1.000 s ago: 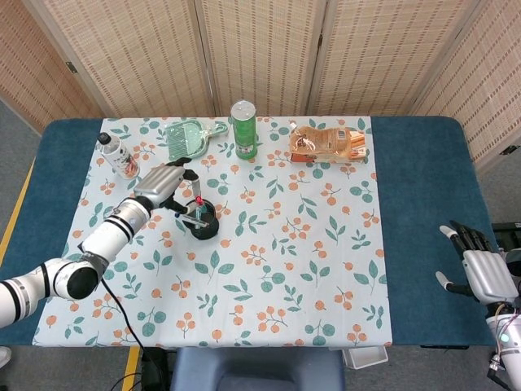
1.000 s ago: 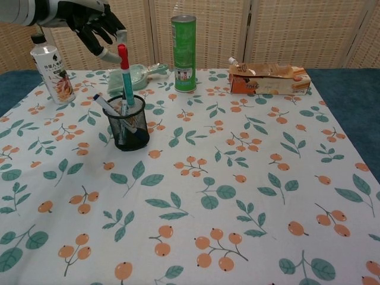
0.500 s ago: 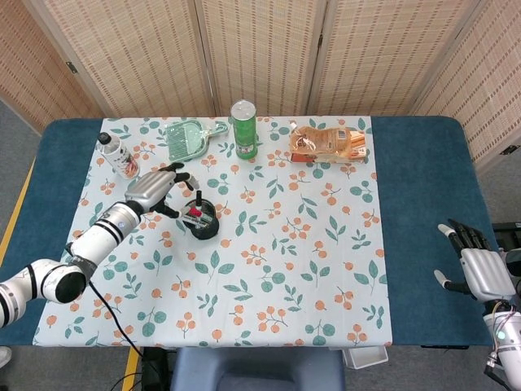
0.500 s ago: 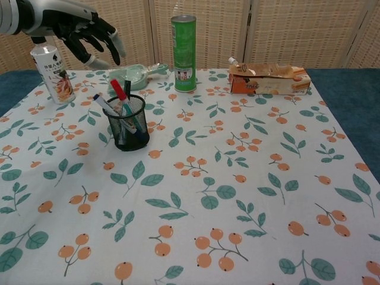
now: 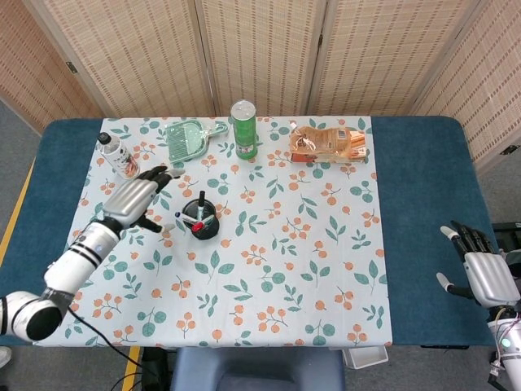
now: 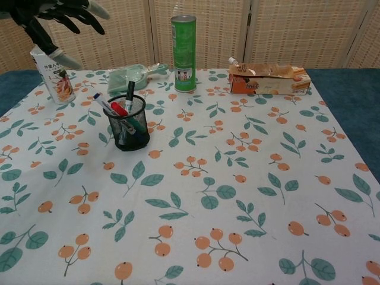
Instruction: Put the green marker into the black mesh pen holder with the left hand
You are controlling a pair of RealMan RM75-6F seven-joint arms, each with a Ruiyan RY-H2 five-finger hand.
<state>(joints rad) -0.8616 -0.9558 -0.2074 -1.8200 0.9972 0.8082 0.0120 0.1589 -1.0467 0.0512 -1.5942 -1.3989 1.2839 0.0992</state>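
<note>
I see the green marker [image 6: 135, 125] standing inside the black mesh pen holder [image 6: 127, 123], its red cap leaning against the rim among a few other pens. The holder sits on the leaf-patterned cloth covering the counter [image 5: 423, 204], toward the left side.

My left robot hand [image 5: 134, 198] hangs above the cloth just left of the holder, fingers spread apart and gripping nothing; in the chest view it [image 6: 54, 16] shows high at the top left corner, clear of the pens. My right robot hand [image 5: 482, 270] rests out past the right edge of the cloth, over the blue counter top, fingers apart and empty, well away from everything.

Around the holder: a small bottle [image 6: 52, 72] with a printed label stands behind and to the left, close under my left robot hand. A pale green dustpan [image 5: 191, 138] lies flat behind the holder. A tall green can [image 6: 183, 53] stands upright beside the dustpan's handle. Further right along the back lies a capped plastic bottle by an orange box, well apart from the holder.
</note>
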